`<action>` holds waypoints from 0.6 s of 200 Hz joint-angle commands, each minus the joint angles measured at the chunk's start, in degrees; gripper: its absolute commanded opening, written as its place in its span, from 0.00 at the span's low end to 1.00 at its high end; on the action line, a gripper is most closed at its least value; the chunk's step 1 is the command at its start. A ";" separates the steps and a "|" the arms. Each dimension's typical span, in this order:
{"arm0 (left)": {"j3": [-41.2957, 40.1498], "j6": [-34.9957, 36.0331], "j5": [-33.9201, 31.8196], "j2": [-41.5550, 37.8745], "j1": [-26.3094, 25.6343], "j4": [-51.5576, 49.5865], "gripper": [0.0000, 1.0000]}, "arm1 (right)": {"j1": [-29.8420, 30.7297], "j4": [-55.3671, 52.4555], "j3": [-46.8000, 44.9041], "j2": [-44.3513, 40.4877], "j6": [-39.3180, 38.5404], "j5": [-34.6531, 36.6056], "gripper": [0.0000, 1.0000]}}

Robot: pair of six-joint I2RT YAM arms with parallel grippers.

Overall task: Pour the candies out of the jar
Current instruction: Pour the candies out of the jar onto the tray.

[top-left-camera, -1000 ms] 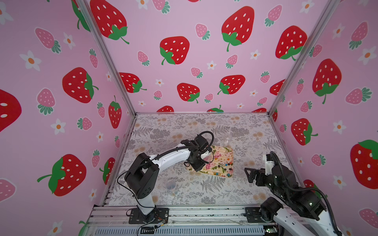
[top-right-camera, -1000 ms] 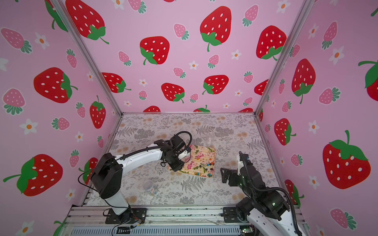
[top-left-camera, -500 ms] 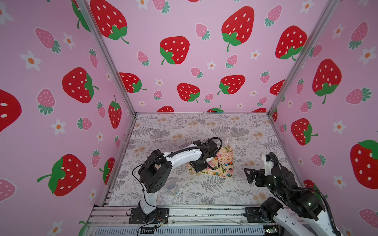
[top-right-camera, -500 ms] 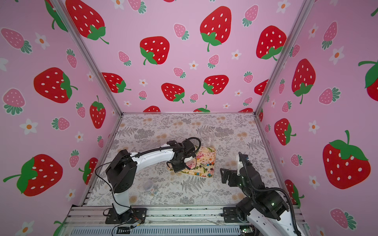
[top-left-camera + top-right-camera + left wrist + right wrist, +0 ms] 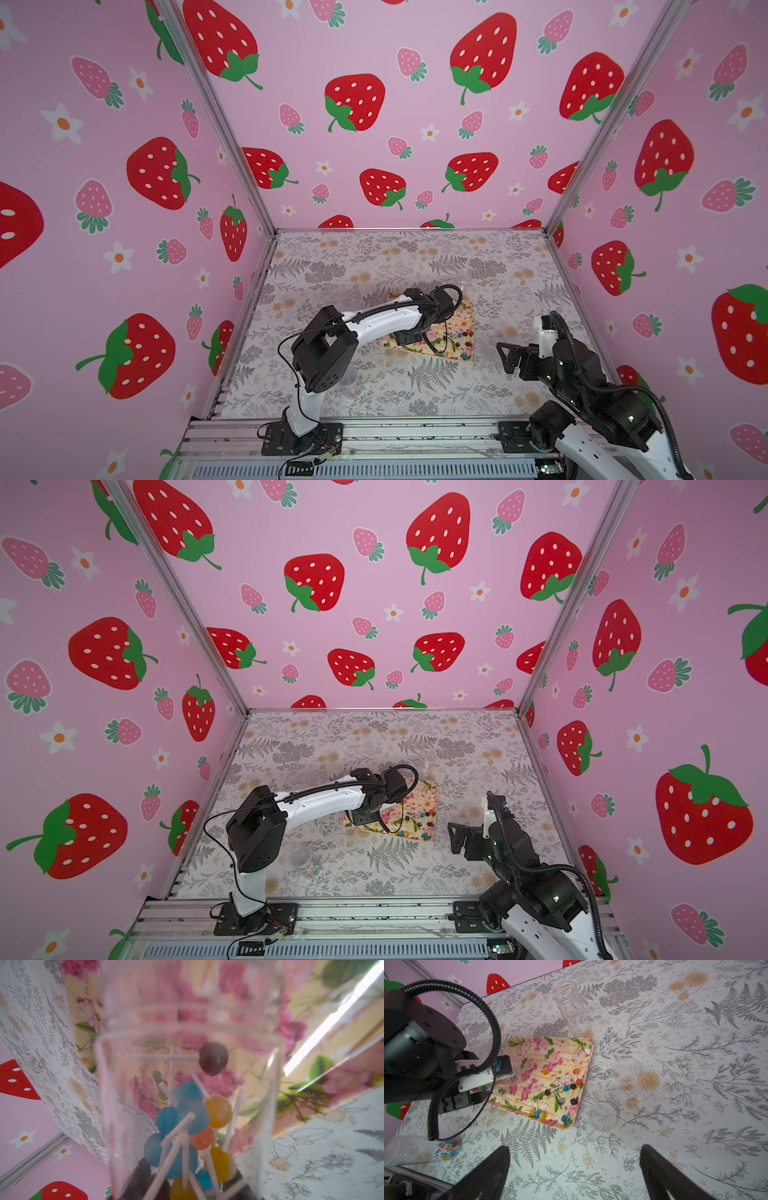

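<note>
In both top views my left arm [image 5: 386, 320] reaches across the tray [image 5: 467, 309], which lies mid-counter [image 5: 332, 266]. My wrist hides what my left jaws hold. Loose candies [image 5: 461, 334] lie toward the tray's 4 o'clock corner. An empty jar [image 5: 428, 756] stands at the tray's 12 o'clock. A spare jar [image 5: 305, 862] with candies in it stands at its 7 o'clock. My right jaws hang at the tray's 4 o'clock, apart from it.

From my left wrist, my left jaws are clamped on the jar [image 5: 112, 1105], its mouth turned toward the tray. Blue and orange candies bunch at its base end, and one dark candy [image 5: 213, 1059] sits nearer the neck.

From my right wrist, the jar leans low over the tray's edge; whether they touch I cannot tell. Two clear caps [image 5: 626, 1070] lie just beside the tray. My right jaws stand wide apart, gripping nothing.
</note>
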 commanded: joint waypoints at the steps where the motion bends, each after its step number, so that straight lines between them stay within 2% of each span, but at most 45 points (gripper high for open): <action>1: 2.16 2.32 -4.42 -0.20 -0.50 -2.60 0.48 | -0.30 -1.87 0.92 -1.87 0.98 1.65 0.99; 54: 1.31 6.47 -12.01 0.50 -2.61 -2.60 0.49 | -0.33 -3.01 1.08 -3.34 1.80 1.77 0.99; 120: 0.14 9.00 -15.69 0.19 -4.20 -2.20 0.50 | -0.26 -4.45 1.40 -4.88 2.63 1.49 0.99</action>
